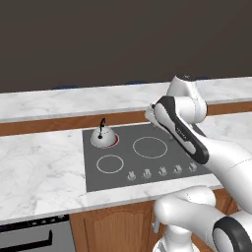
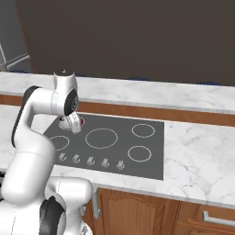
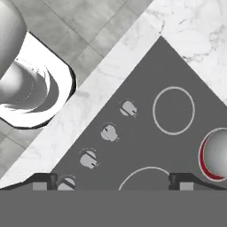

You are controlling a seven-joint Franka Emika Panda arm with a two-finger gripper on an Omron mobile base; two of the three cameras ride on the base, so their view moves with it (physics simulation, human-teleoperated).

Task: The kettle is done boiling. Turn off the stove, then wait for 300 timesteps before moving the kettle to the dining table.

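Note:
The silver kettle (image 1: 103,136) sits on the back left burner of the stove (image 1: 147,165), with a red glow around its base. In the hand view the kettle (image 3: 218,153) shows at the right edge with that red ring. Several grey knobs (image 1: 162,171) line the stove's front edge, and the knobs (image 3: 109,132) run diagonally in the hand view. My gripper (image 3: 113,181) hangs open above the stove, fingertips wide apart with nothing between them, away from the kettle. From the right base the gripper (image 2: 73,126) hides the kettle. The dining table (image 1: 59,103) runs behind the counter.
Marble counter (image 1: 34,167) flanks the stove on both sides. An oven (image 1: 34,237) and wooden cabinet doors (image 2: 137,211) sit below the counter's front edge. A grey fridge (image 2: 9,46) stands at the far left. My own forearm (image 1: 182,133) crosses over the stove's right half.

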